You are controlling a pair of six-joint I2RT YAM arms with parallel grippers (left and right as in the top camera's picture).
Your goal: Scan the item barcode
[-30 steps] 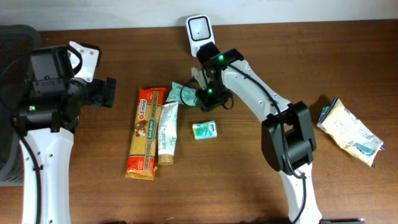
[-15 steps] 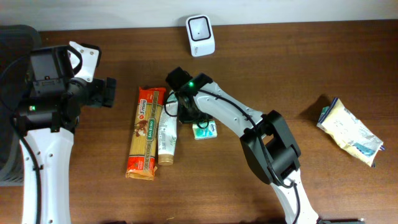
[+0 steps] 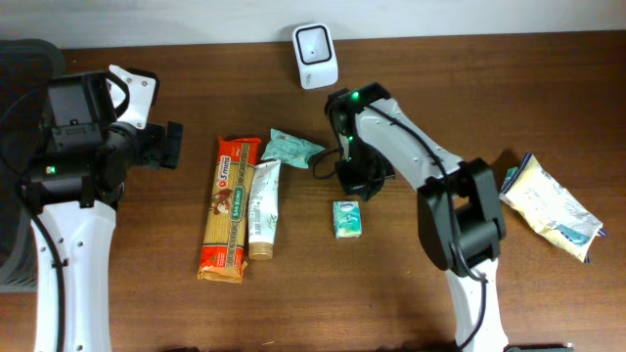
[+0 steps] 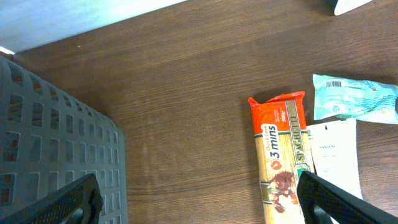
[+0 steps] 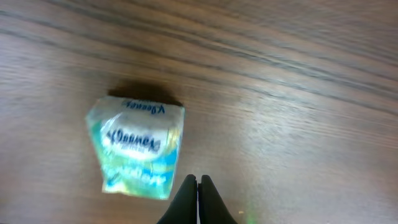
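The small teal-and-white wrapped tissue pack (image 3: 347,219) lay flat on the brown wooden desk (image 3: 548,108), near the middle, with its printed brand face up. No barcode showed on that face in either view, so the code was judged to sit underneath or on an edge.

The right gripper (image 5: 198,180) stood just on the far side of the pack. Its jaws were pressed together and held nothing. In the right wrist view they pointed at bare wood just beside the pack's corner, and contact with the wrapper could not be confirmed. The pack was therefore judged not in hand and the scan not under way. The jaws would have to spread before any pick.

The white upright barcode scanner (image 3: 315,43) stood at the far edge, well apart from the pack, its window turned toward the desk so that items could be presented from the near side.

To the left of the pack lay a crumpled teal pouch (image 3: 290,147), a white squeeze tube (image 3: 262,208) and a long orange spaghetti packet (image 3: 225,207), the last two side by side. A yellow-and-white bag (image 3: 553,207) lay alone at the right.

The left gripper (image 3: 172,145) hung at the left beside a dark grey perforated basket (image 4: 56,155), its jaws spread wide and empty. It was judged to be standing by.
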